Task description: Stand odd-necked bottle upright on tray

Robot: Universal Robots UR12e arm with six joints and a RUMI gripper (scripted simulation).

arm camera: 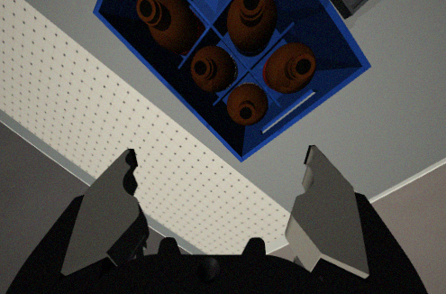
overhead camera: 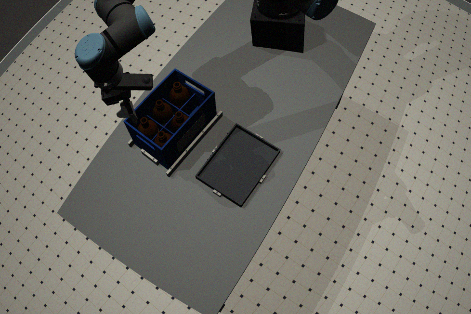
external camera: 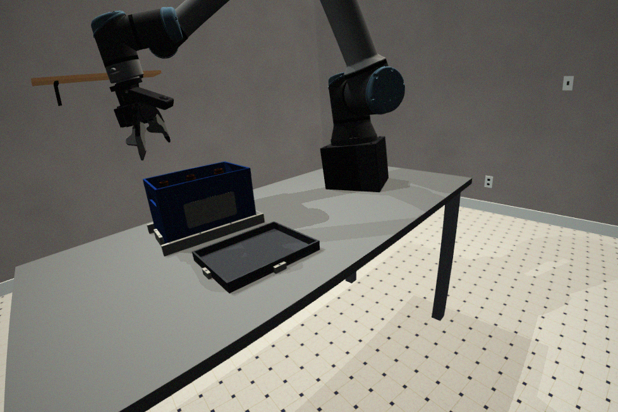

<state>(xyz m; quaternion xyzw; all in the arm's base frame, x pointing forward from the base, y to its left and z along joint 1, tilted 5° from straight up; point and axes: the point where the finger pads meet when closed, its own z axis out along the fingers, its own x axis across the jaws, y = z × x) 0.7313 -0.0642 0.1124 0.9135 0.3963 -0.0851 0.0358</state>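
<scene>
Grey walls point(external camera: 271, 72) and a pale floor point(overhead camera: 410, 185) point(external camera: 344, 340) point(arm camera: 78, 90) dotted with dark squares surround the grey table point(overhead camera: 132, 222) point(external camera: 101, 315) point(arm camera: 407, 113) that we see lower than our tool point(overhead camera: 128, 116) point(external camera: 155, 149) point(arm camera: 220, 148). We have the tool open, its two fingers spread wide with nothing between them, pointing down and apart from everything on the table. Below it stands the blue crate point(overhead camera: 194, 80) point(external camera: 171, 208) point(arm camera: 304, 115); from the top, one finger overlaps a corner of the crate, though we cannot tell exactly how far to the side the tool hangs. We count five brown bottles point(overhead camera: 159, 109) point(external camera: 189, 177) point(arm camera: 247, 104) below the tool, all upright in the divided crate. We cannot tell which neck differs, so the bottle we want is somewhere among these five. Past the crate from the tool, and lower, the dark, low-rimmed tray point(overhead camera: 218, 191) point(external camera: 251, 279) lies flat, with no bottle on it. Between the crate and the tray we see a long pale strip point(overhead camera: 194, 144) point(external camera: 217, 233) running beside the crate. Well apart from the tool, our arm's black base block point(overhead camera: 278, 35) point(external camera: 353, 167) stands on the table.
</scene>
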